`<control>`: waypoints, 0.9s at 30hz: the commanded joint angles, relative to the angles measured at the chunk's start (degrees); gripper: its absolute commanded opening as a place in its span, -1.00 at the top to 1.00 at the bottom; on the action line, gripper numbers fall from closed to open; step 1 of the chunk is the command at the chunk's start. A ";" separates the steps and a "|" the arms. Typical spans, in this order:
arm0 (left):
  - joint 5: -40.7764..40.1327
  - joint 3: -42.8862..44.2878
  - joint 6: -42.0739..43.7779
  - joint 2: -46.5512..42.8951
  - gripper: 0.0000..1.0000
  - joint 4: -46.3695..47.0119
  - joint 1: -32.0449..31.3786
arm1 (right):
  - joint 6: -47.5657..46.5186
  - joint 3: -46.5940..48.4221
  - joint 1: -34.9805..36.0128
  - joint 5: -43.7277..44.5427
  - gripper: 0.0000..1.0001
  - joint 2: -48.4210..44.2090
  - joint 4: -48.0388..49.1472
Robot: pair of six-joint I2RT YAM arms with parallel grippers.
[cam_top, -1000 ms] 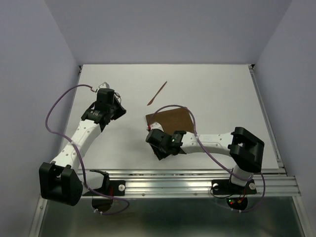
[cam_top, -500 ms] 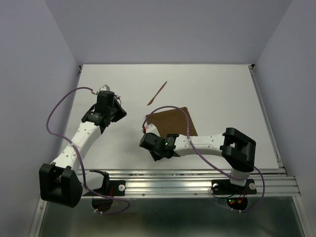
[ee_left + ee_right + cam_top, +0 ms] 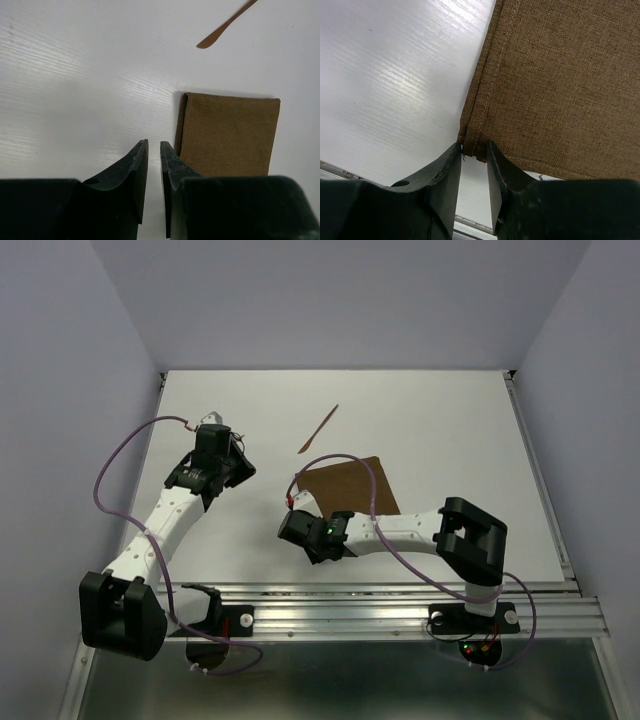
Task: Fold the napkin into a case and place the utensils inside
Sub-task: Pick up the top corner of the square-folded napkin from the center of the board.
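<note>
Napkin (image 3: 555, 85) corner seemingly pinched by right gripper (image 3: 474, 150); left gripper (image 3: 153, 146) jaws narrowly apart

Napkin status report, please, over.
Right end effector astride near corner of napkin, grip unconfirmed. Left end effector empty, jaws slightly apart, away from it. Napkin flat on table. One utensil beyond it, nothing blocking.

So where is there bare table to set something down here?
Bare: the far table strip beyond the utensil; the band between the left gripper and the napkin; right of the napkin. Crowded: the napkin's near-left corner, at the right gripper.
</note>
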 commanded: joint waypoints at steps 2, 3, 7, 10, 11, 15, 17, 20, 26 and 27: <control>-0.01 0.15 1.64 -1.09 0.45 1.13 0.33 | 1.33 2.87 0.10 3.75 0.34 1.21 -1.18; -0.01 0.15 1.64 -1.17 0.45 1.22 0.33 | 1.77 2.96 0.10 4.19 0.40 1.21 -1.44; 1.92 -0.11 1.73 -1.09 0.45 1.31 0.33 | 1.86 3.05 0.10 5.16 0.60 0.95 -1.36; 2.62 -0.29 1.81 -0.47 0.45 1.40 0.33 | 1.77 3.31 0.10 5.43 0.82 1.56 -1.36; 2.89 -0.46 1.81 -0.30 0.46 1.49 0.33 | 1.77 3.48 0.10 5.43 0.89 1.65 -1.45; 3.24 -0.55 1.81 0.32 0.46 1.57 0.42 | 1.86 3.75 0.10 6.13 0.99 0.69 -1.45; 3.07 -0.38 1.90 0.41 0.46 1.75 0.51 | 2.38 3.75 -1.04 5.78 0.99 -1.15 -1.01; 2.98 -0.11 2.25 0.84 0.46 1.84 0.68 | 2.83 2.87 -2.88 4.99 0.99 -4.14 0.92; 4.11 -1.52 2.52 3.13 0.46 3.33 1.30 | 2.30 0.32 -7.98 3.76 0.99 -7.49 5.06; 4.90 -1.69 2.52 3.92 0.46 3.59 1.39 | 1.95 0.06 -8.86 3.76 0.99 -7.57 5.58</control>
